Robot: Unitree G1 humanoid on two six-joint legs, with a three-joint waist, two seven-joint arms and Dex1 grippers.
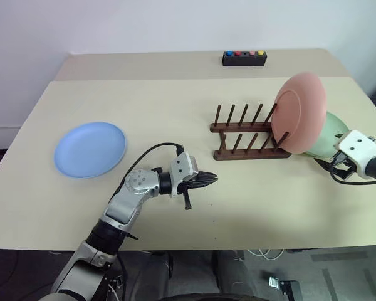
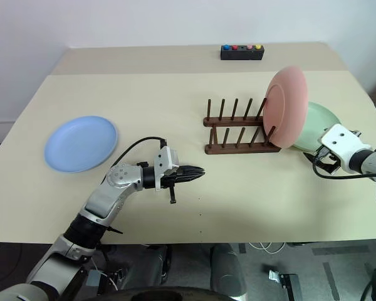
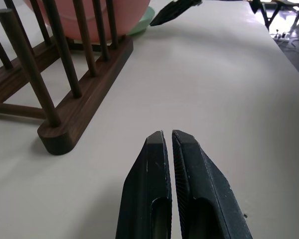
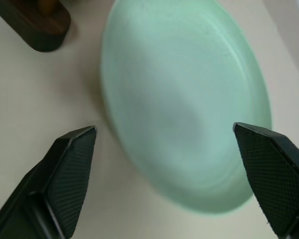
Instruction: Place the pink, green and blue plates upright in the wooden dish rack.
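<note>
Salmon pink round plate [image 1: 299, 111] racked in dark wooden peg rack [image 1: 241, 135]. Right gripper [image 4: 164, 169] spread wide before flat mint green plate [image 4: 184, 109] at rack's 3 o'clock; next: straddle rim, pinch. Left gripper [image 3: 169, 149] pressed together, empty.

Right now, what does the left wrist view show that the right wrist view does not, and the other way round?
Left wrist view only: the shut left tool, the rack's upright pegs and the pink plate standing among them. Right wrist view only: the open right tool with its fingers wide apart, facing the whole green plate. Both share the beige table, part of the wooden dish rack and the green plate.
</note>
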